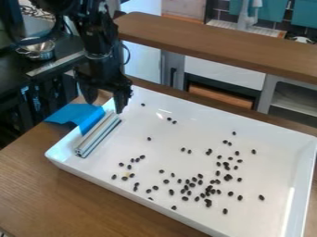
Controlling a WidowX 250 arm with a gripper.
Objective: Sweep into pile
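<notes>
While the black gripper hangs at the upper left of the frame, near the upper end of a metal bar, its fingers stand well apart and hold nothing. Many dark beans lie scattered in a white tray, thickest toward the lower right of the frame, with a looser trail reaching lower centre. One bean sits alone by the tray's far wall. The bar rests slanted inside the tray at its left end, beside a blue sheet that crosses the rim. The tray stands on a brown wooden surface. A metal bowl sits at upper left.
</notes>
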